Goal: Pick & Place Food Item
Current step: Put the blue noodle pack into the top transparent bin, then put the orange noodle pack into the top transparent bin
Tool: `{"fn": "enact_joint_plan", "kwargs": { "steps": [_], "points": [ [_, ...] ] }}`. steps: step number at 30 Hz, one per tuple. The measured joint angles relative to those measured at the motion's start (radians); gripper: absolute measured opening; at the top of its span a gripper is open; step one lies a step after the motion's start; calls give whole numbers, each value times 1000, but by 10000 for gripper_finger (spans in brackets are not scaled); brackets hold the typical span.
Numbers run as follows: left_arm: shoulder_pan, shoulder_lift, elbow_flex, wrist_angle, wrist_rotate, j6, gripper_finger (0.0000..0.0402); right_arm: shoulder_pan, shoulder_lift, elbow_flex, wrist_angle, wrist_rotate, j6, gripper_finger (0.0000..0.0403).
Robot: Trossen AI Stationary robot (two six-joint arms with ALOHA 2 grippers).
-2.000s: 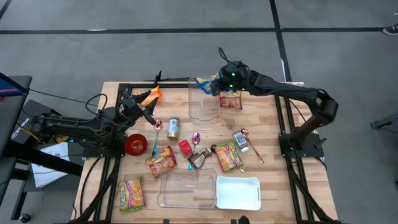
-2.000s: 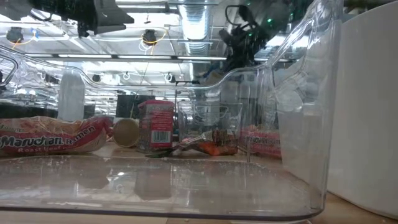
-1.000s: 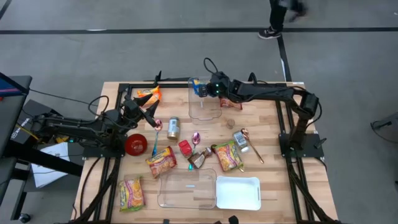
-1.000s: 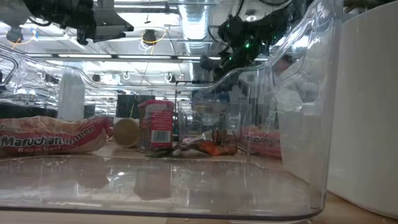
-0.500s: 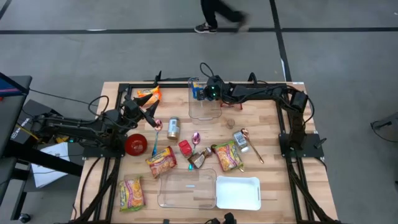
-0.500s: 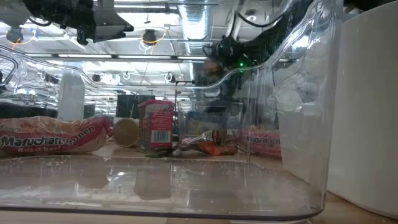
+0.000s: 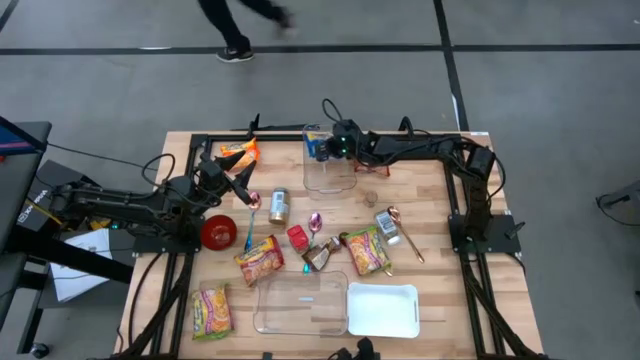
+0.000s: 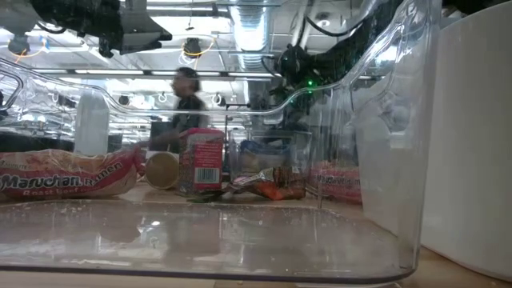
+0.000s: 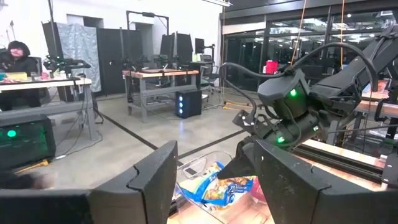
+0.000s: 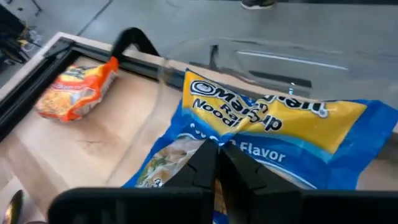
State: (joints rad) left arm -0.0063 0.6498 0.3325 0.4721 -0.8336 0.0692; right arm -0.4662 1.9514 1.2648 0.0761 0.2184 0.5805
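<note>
Right gripper [image 10: 214, 163] clamps 1 blue-and-yellow ramen noodle packet [image 10: 273, 134] over the clear plastic bin [image 7: 328, 172]; left gripper [image 7: 236, 182] parted, empty.

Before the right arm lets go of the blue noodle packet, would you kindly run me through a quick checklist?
1. Right gripper shut on the blue noodle packet: ok.
2. Packet over the far clear bin: ok; it hangs at the bin's far left corner.
3. Packet clear of the bin wall: cannot tell.
4. Bin free of other items: ok, none show inside it.
5. Left gripper out of the way: ok; it is open near the orange packet, apart from the bin.
6. Person away from the table: ok, walking on the floor beyond it.
</note>
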Motion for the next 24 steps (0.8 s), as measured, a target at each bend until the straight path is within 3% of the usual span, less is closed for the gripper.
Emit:
{"fn": "enact_joint_plan", "kwargs": {
  "steps": [11,18,24],
  "points": [
    [0,0,0,6,0,0,204,-8,0,0,-12,44,-9,99],
    [0,0,0,8,0,0,204,2,-33,0,-7,45,-96,113],
    [0,0,0,7,0,29,204,32,-149,0,-86,44,-270,113]
  ]
}}
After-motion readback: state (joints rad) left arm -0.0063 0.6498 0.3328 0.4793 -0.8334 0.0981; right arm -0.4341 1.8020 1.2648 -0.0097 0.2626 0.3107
